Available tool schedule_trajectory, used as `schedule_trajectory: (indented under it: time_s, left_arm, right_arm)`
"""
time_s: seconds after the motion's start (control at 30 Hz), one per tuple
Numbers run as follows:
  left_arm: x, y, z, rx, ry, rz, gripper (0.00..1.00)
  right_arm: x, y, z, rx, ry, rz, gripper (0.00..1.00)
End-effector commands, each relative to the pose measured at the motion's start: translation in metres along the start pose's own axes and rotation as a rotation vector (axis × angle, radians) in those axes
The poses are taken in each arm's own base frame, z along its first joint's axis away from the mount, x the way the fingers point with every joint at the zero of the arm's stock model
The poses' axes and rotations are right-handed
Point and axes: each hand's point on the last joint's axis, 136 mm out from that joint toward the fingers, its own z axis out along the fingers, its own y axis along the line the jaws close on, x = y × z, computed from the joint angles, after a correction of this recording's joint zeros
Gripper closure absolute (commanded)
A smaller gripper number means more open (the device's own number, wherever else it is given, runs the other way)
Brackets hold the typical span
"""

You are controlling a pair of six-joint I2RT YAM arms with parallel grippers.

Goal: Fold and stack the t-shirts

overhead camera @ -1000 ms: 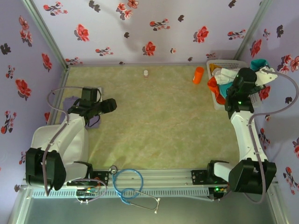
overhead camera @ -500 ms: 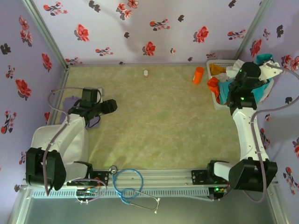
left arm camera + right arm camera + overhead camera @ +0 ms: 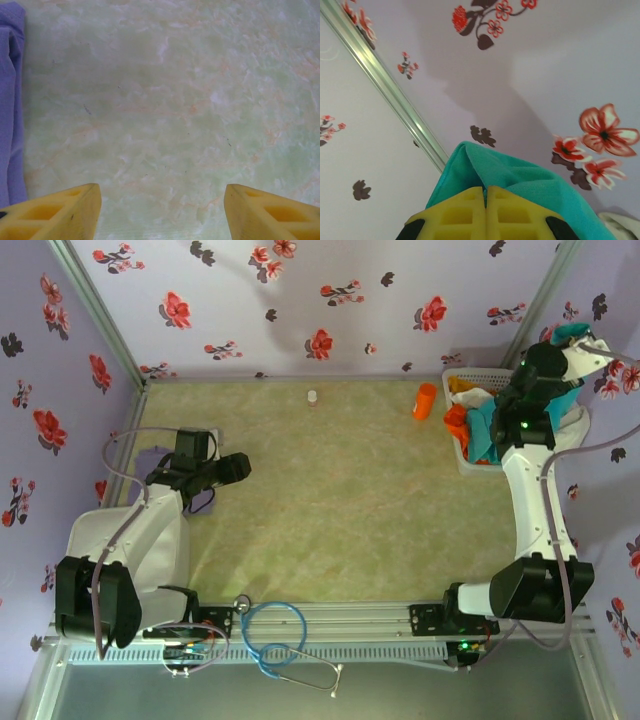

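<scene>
The right gripper (image 3: 485,200) is seen clamped tight, its yellow fingers pressed together on a fold of the teal-green t-shirt (image 3: 530,180), which is bunched just above the fingertips against the flowered wall. In the top view that arm is raised at about 2 o'clock of the table, over the white lattice basket (image 3: 468,374), and more teal cloth is seen hanging at the basket's 9 o'clock side, partly hidden behind the arm. An orange t-shirt (image 3: 455,420) is draped over the basket's rim at 9 o'clock. An orange cup (image 3: 425,400) is stood upright just beside the basket, at its 9 o'clock.

The left gripper (image 3: 161,200) is held low over the bare green mat (image 3: 175,100) with its jaws spread wide and nothing between them. The dusty purple t-shirt (image 3: 10,100) is laid on the mat at the table's 9 o'clock edge, beside the left finger but not touched by it. A blue stethoscope (image 3: 275,632) is left on the rail at 6 o'clock, between the two arm bases.
</scene>
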Motion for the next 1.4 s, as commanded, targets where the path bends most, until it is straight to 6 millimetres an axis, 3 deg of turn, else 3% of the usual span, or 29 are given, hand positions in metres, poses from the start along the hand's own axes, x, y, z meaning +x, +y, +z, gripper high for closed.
schedule_trajectory:
  time_s: [0.0, 0.27, 0.4, 0.5, 0.6, 0.73, 0.97, 1.07, 1.17, 1.37]
  left_arm:
    - [0.000, -0.005, 0.000, 0.020, -0.002, 0.000, 0.34]
    - [-0.004, -0.007, 0.003, 0.022, -0.003, -0.006, 0.34]
    - [-0.005, -0.008, 0.006, 0.027, 0.004, -0.011, 0.34]
    - [-0.006, -0.010, 0.006, 0.032, 0.000, -0.009, 0.34]
    - [-0.005, -0.009, 0.005, 0.032, 0.002, -0.010, 0.34]
    - [-0.004, -0.009, 0.004, 0.032, 0.001, -0.011, 0.34]
    - [-0.003, -0.011, 0.003, 0.042, -0.006, -0.020, 0.34]
    - [-0.005, -0.013, 0.004, 0.049, -0.007, -0.022, 0.34]
    - [-0.009, -0.015, 0.003, 0.054, -0.019, -0.030, 0.34]
    - [-0.012, -0.017, -0.002, 0.054, -0.022, -0.010, 0.34]
  right_arm:
    - [-0.051, 0.021, -0.010, -0.074, -0.110, 0.070, 1.00]
    - [-0.084, 0.034, -0.024, -0.155, -0.175, 0.044, 1.00]
    - [-0.092, 0.040, -0.030, -0.207, -0.193, 0.049, 1.00]
    - [-0.093, 0.056, -0.035, -0.305, -0.185, 0.049, 1.00]
    - [-0.100, 0.077, -0.049, -0.447, -0.189, 0.066, 1.00]
    - [-0.116, 0.088, -0.070, -0.537, -0.166, 0.118, 1.00]
    - [-0.128, 0.085, -0.111, -0.644, -0.140, 0.126, 1.00]
    - [-0.108, 0.090, -0.125, -0.691, -0.047, 0.100, 1.00]
    - [-0.066, 0.100, -0.145, -0.781, 0.098, 0.070, 1.00]
    - [0.030, 0.122, -0.204, -0.931, 0.335, -0.093, 1.00]
